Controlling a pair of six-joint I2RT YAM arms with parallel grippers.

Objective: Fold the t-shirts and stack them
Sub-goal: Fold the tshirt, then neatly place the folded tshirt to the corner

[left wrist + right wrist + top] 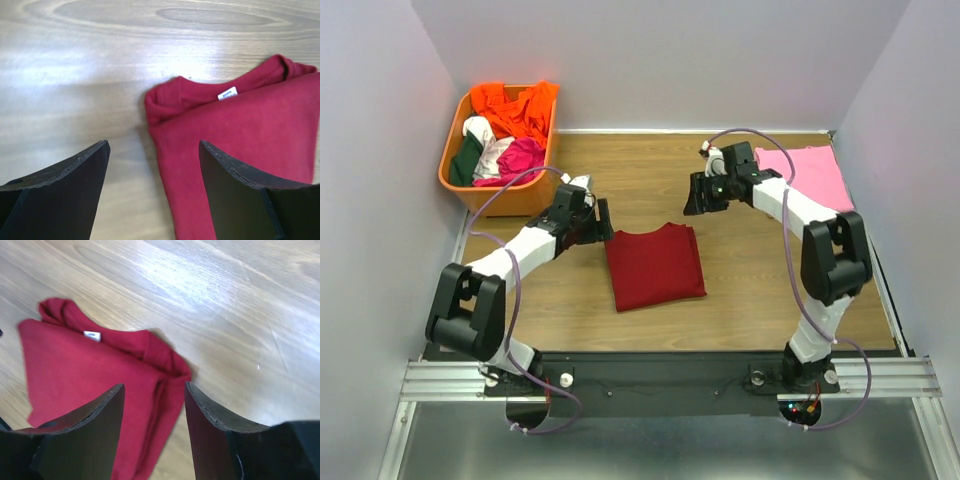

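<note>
The dark red t-shirt (pixel 655 265) lies folded in a rough rectangle in the middle of the table. Its small white neck label shows in the left wrist view (pixel 228 93) and the right wrist view (pixel 92 335). My left gripper (pixel 603 222) is open and empty, just above the shirt's left far corner (pixel 165 100). My right gripper (pixel 698 196) is open and empty, above the shirt's right far corner (pixel 175 365). The light pink t-shirt (pixel 810 172) lies folded flat at the far right, behind the right arm.
An orange basket (pixel 460 185) full of several crumpled clothes stands at the far left, close behind the left arm. Grey walls close in the table on the left, far and right sides.
</note>
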